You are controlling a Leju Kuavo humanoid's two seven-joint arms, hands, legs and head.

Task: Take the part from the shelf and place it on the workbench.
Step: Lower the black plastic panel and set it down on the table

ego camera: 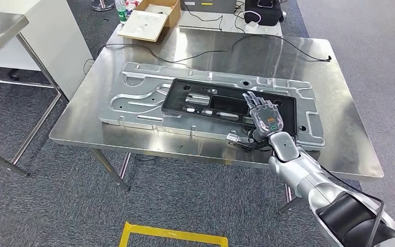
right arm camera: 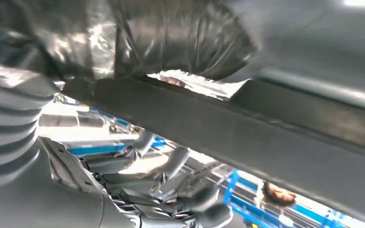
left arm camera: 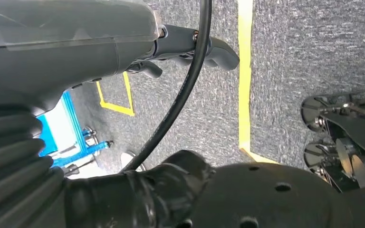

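A black rectangular frame part (ego camera: 205,100) lies flat on a large stamped silver panel (ego camera: 133,98) on the steel workbench (ego camera: 308,67). My right hand (ego camera: 265,116) is stretched out over the part's near right end, its fingers straight and apart, with nothing clasped between them. In the right wrist view the part's black edge (right arm camera: 266,128) runs close across the picture, and the fingers (right arm camera: 171,164) lie spread beside it. My left hand (left arm camera: 190,47) hangs beside my body over grey carpet and holds nothing.
A black cable (ego camera: 267,41) trails over the far half of the bench. A white tray (ego camera: 141,24) and a cardboard box (ego camera: 162,10) sit at the far left corner. Another steel table (ego camera: 0,25) stands to the left. Yellow tape (ego camera: 172,237) marks the floor.
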